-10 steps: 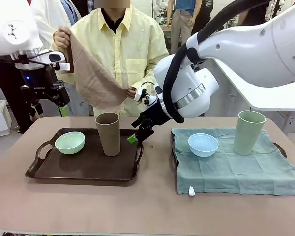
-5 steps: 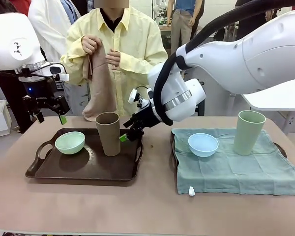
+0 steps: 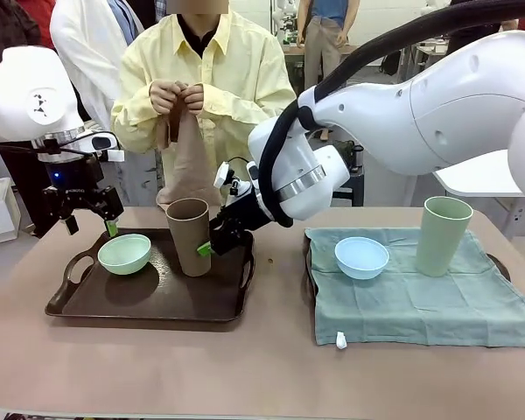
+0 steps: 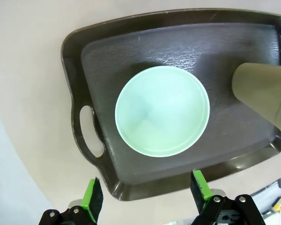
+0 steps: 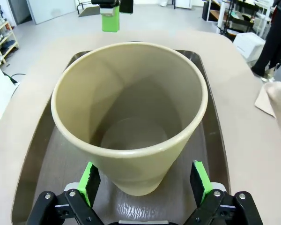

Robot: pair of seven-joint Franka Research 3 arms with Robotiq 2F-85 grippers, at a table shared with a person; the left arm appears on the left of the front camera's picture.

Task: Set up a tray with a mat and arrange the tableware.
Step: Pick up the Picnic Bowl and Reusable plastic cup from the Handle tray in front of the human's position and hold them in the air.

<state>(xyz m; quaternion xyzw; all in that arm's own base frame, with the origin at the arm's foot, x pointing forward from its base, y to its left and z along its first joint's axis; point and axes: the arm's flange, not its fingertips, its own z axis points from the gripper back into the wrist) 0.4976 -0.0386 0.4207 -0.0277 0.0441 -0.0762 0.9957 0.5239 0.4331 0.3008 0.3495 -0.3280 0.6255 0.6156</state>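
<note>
A dark brown tray [image 3: 87, 302] holds a mint green bowl [image 3: 124, 254] and a brown tumbler [image 3: 190, 236]. My left gripper [image 3: 105, 225] hangs open just above the bowl's far-left rim; from the wrist, the bowl [image 4: 162, 110] lies ahead of the open left gripper [image 4: 146, 190]. My right gripper [image 3: 206, 248] is open at the tumbler's right side, and in the wrist view its fingers [image 5: 90, 180] flank the tumbler [image 5: 131, 117] near its base. The person holds a folded brown mat [image 3: 185, 162] in both hands behind the tray.
At the right, a second tray [image 3: 499, 262] carries a green mat [image 3: 420, 306] with a light blue bowl [image 3: 361, 257] and a pale green tumbler [image 3: 442, 234] on it. Bare table runs along the front edge. People stand behind.
My right gripper moved left and down to the brown tumbler. My left gripper dropped toward the mint bowl. The person gathered the spread brown mat into a folded bundle.
</note>
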